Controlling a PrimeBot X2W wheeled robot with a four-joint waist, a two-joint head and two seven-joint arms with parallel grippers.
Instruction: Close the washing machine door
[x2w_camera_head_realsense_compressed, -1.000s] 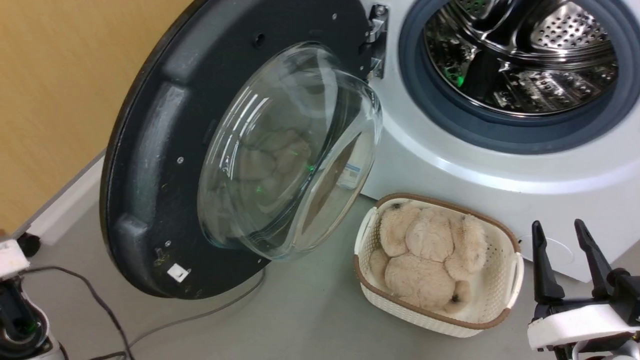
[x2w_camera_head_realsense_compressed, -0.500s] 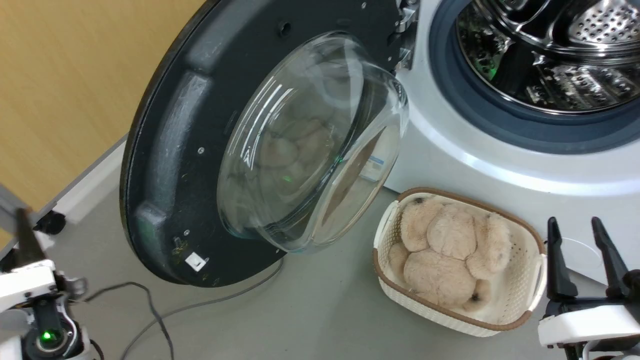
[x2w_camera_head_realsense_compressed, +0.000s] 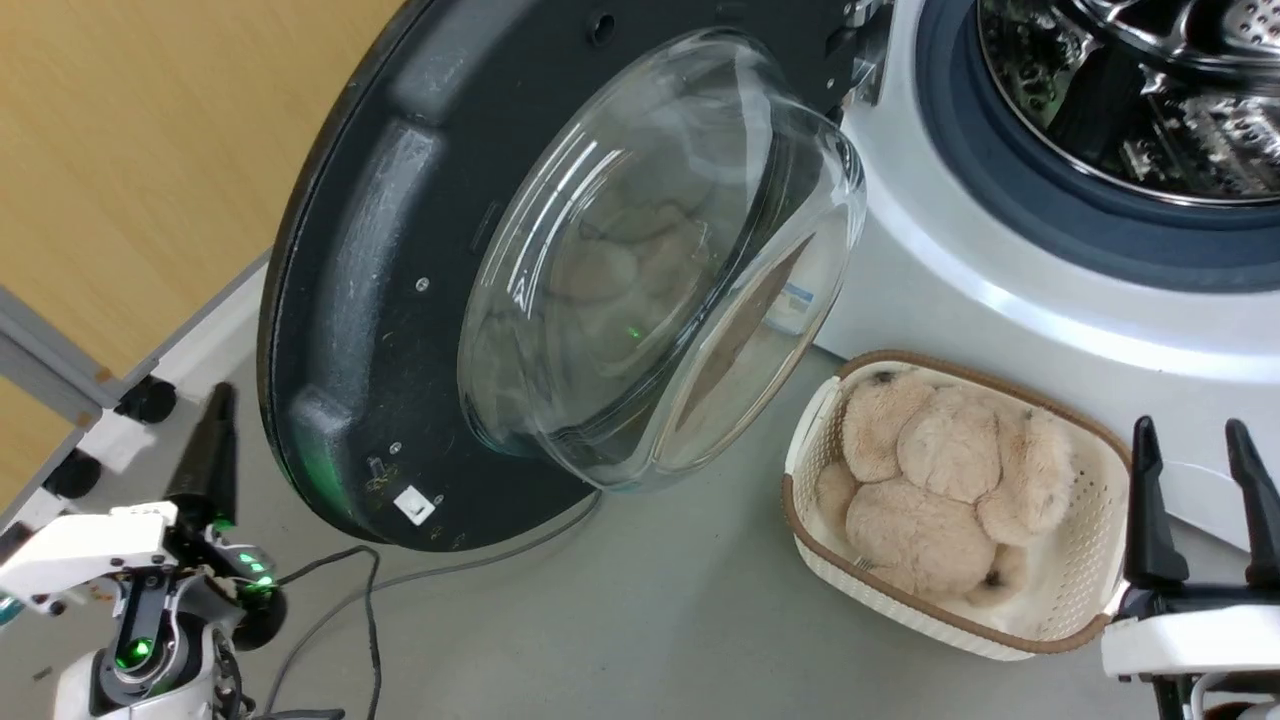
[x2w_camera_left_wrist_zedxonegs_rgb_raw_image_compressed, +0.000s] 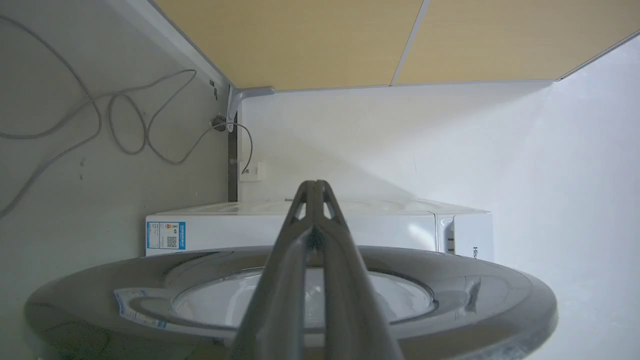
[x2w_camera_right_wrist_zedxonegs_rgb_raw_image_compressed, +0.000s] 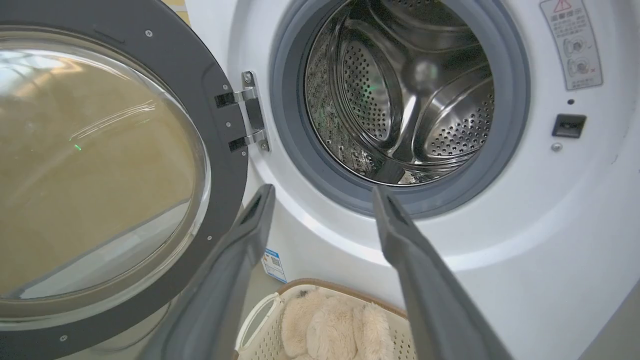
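The washing machine door (x2w_camera_head_realsense_compressed: 370, 300) stands wide open, its matte black inner face and bulging glass bowl (x2w_camera_head_realsense_compressed: 650, 270) turned toward me. It hangs by a metal hinge (x2w_camera_right_wrist_zedxonegs_rgb_raw_image_compressed: 247, 117) on the white washing machine (x2w_camera_head_realsense_compressed: 950, 280), whose steel drum (x2w_camera_right_wrist_zedxonegs_rgb_raw_image_compressed: 400, 95) is exposed. My left gripper (x2w_camera_head_realsense_compressed: 222, 397) is shut and holds nothing. It sits low on the left, just outside the door's lower rim and apart from it. In the left wrist view the shut left gripper (x2w_camera_left_wrist_zedxonegs_rgb_raw_image_compressed: 316, 186) points over the door's glossy outer face (x2w_camera_left_wrist_zedxonegs_rgb_raw_image_compressed: 475, 305). My right gripper (x2w_camera_head_realsense_compressed: 1190, 430) stands open at the lower right, facing the machine's opening (x2w_camera_right_wrist_zedxonegs_rgb_raw_image_compressed: 325, 194).
A white woven basket (x2w_camera_head_realsense_compressed: 800, 520) holding a beige plush toy (x2w_camera_head_realsense_compressed: 940, 480) sits on the grey floor in front of the machine, below the door's glass. Grey cables (x2w_camera_head_realsense_compressed: 370, 590) trail under the door. A yellow wall (x2w_camera_head_realsense_compressed: 130, 150) and black casters (x2w_camera_head_realsense_compressed: 145, 398) lie to the left.
The head camera has shifted, moving the whole scene right and up. My left gripper has come down, fingers shut and pointing up beside the door's lower rim. The right gripper stays open.
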